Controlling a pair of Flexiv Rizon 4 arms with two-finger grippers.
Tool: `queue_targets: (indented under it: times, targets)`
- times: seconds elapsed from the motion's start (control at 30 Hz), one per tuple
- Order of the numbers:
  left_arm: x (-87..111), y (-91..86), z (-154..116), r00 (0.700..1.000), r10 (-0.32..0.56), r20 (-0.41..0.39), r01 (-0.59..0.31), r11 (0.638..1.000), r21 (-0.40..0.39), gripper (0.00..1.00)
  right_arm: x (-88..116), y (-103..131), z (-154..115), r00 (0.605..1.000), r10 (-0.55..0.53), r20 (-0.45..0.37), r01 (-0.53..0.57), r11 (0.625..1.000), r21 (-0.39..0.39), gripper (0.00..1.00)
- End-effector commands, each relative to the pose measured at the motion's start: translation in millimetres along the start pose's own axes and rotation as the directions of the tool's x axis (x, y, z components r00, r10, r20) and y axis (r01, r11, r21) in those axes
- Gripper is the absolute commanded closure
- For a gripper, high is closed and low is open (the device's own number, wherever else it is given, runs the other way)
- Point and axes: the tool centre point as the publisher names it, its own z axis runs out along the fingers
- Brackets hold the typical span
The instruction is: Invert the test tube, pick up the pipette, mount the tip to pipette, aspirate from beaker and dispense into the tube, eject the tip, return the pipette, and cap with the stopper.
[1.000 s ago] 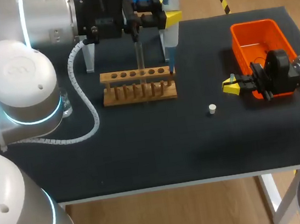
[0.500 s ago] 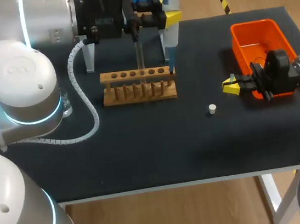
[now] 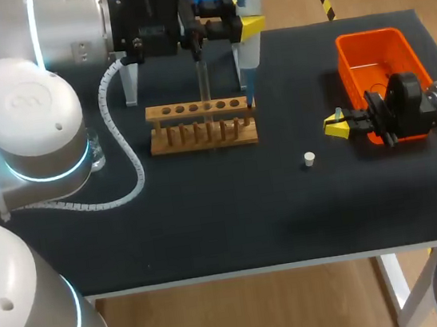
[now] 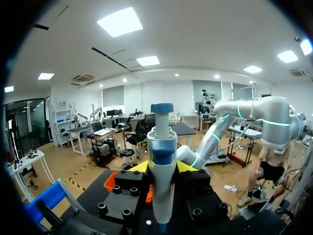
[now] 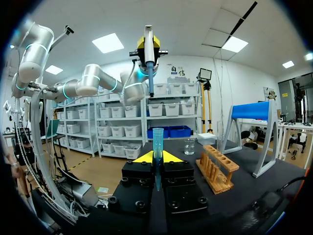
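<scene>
Orange plastic bin (image 3: pixel 369 43) stands well right of the wooden tube rack (image 3: pixel 201 125). L gripper (image 4: pixel 162 167), just behind rack, fingers clamped on white-blue pipette (image 4: pixel 161 147). R gripper (image 5: pixel 157 157), btw rack and bin, pinches clear bluish tip (image 5: pixel 157 139). Small white stopper (image 3: pixel 308 159) lies front-right of rack.

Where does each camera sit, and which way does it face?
Head view: fixed above and behind, looking down on the table; both arms enter from the sides.
Left wrist view: on the left wrist, looking along the left gripper, shut on the pipette, towards the orange bin.
Right wrist view: on the right wrist, looking along the right gripper, shut on the pipette tip, towards the rack.
Shared: head and right wrist views both show rack and pipette.
</scene>
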Motion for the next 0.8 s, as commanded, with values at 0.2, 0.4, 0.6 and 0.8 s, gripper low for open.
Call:
queue_targets:
  times: [0.2, 0.4, 0.6, 0.8]
  targets:
    - [-0.5, 0.2, -2, 1.000, 0.001, -0.004, -0.001, 1.000, 0.002, 1.00, 1, 0, -1, 1.000, -0.001, 0.000, 0.001, 1.000, 0.000, 1.00]
    - [-0.5, 0.2, -2, 1.000, 0.001, -0.004, -0.001, 1.000, 0.002, 1.00, 1, 0, -1, 1.000, -0.001, 0.000, 0.001, 1.000, 0.000, 1.00]
    - [-0.5, 0.2, -2, 1.000, 0.001, -0.004, -0.001, 1.000, 0.002, 1.00, 2, -1, 13, 1.000, -0.009, -0.019, 0.010, 1.000, 0.014, 1.00]
    - [-0.5, 0.2, -2, 1.000, 0.001, -0.004, -0.001, 1.000, 0.002, 1.00, 2, -1, 27, 1.000, -0.018, -0.025, 0.019, 0.999, 0.028, 1.00]
